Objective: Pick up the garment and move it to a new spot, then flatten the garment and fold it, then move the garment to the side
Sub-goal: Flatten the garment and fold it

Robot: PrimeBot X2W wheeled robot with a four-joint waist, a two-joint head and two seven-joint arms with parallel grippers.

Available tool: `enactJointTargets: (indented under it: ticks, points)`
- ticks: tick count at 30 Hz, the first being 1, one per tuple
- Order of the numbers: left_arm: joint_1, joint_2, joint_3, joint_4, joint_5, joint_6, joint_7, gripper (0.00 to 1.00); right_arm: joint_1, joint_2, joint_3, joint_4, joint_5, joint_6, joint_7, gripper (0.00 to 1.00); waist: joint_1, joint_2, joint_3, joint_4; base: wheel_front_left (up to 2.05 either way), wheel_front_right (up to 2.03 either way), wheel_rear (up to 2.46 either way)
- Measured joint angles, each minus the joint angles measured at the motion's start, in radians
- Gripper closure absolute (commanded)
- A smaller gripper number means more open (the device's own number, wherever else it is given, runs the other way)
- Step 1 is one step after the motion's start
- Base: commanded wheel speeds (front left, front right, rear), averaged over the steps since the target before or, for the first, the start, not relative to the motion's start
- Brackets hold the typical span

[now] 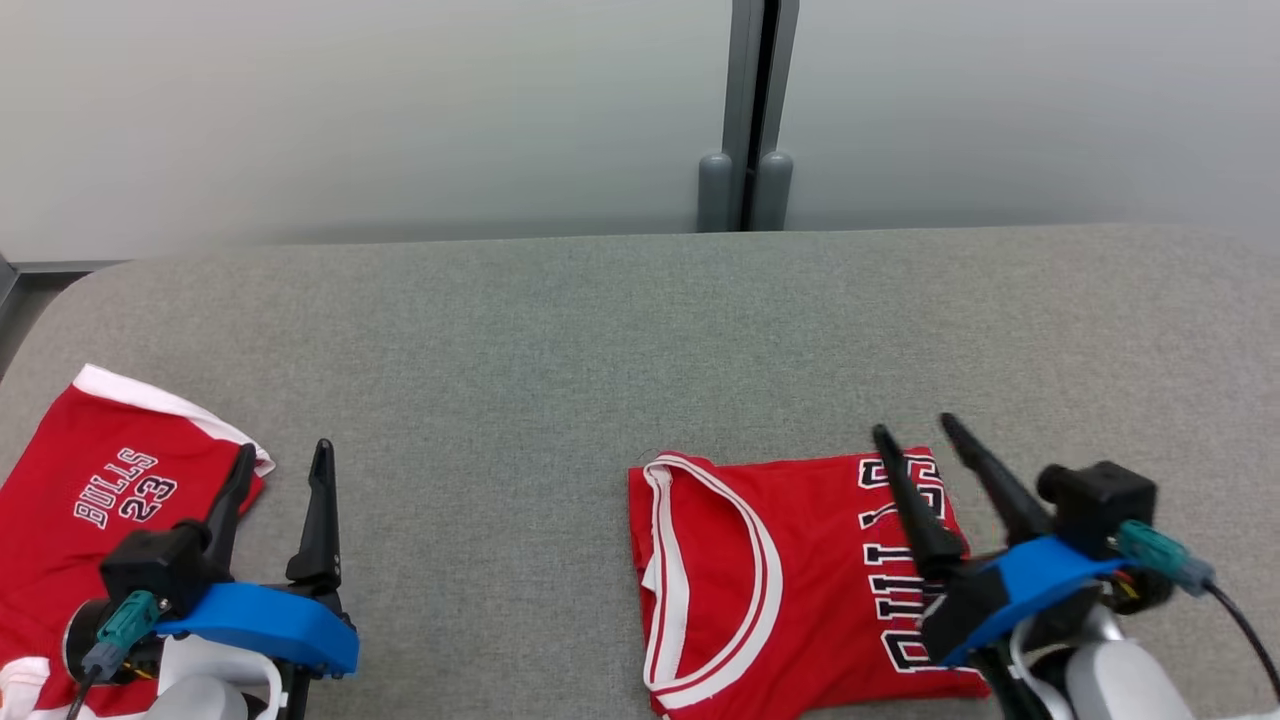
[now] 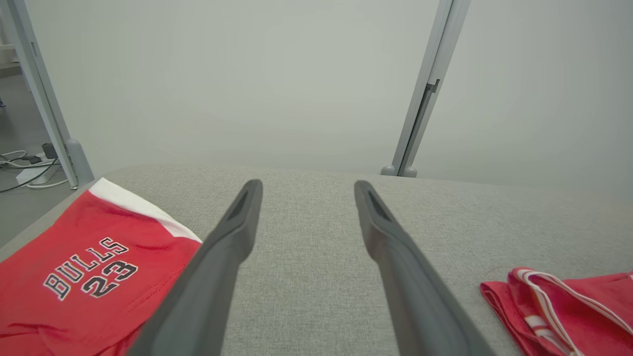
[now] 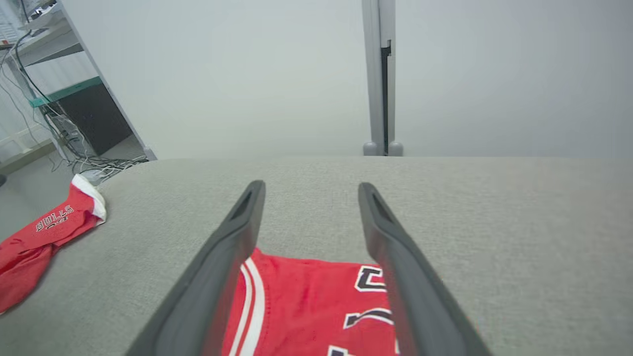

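Observation:
The garment (image 1: 800, 570) is a red jersey with white trim and black lettering. It lies folded into a rough square on the grey table (image 1: 600, 330), near the front edge, right of centre. My right gripper (image 1: 912, 428) hovers over its right part with its fingers spread and nothing between them. In the right wrist view the right gripper (image 3: 311, 185) points past the jersey (image 3: 306, 306), which lies flat below. My left gripper (image 1: 284, 450) stands open at the lower left, holding nothing. The left wrist view shows the left gripper (image 2: 307, 185) over bare table, with the jersey's collar edge (image 2: 559, 306) at the lower right.
Red shorts (image 1: 90, 500) printed "BULLS 23" lie at the table's front left corner, just left of my left gripper, also seen as shorts (image 2: 84, 277) and shorts (image 3: 39, 237). A pale partition wall with a grey post (image 1: 750, 110) stands behind the table.

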Motion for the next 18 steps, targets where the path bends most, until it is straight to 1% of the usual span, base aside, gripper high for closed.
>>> enactJointTargets:
  ticks: [4, 9, 18]
  points:
    - [0.024, -0.004, 0.006, -0.015, 0.0, 0.013, -0.001, 0.0, 0.065, -0.002, -0.141, -0.027, -0.071, 0.0, -0.016, 0.0, 0.0, 0.0, -0.019, -0.011, 0.0, 0.0, 0.0]
    - [0.062, -0.003, 0.02, -0.036, 0.0, 0.027, -0.002, 0.0, 0.108, 0.004, -0.239, -0.077, -0.13, 0.0, -0.045, 0.0, 0.0, 0.0, -0.037, -0.03, 0.0, 0.0, 0.0]
    - [0.118, -0.02, 0.045, -0.056, 0.017, 0.039, -0.005, 0.0, 0.151, 0.008, -0.261, -0.093, -0.188, 0.0, -0.087, 0.0, 0.0, 0.0, -0.066, -0.054, 0.0, 0.0, 0.0]
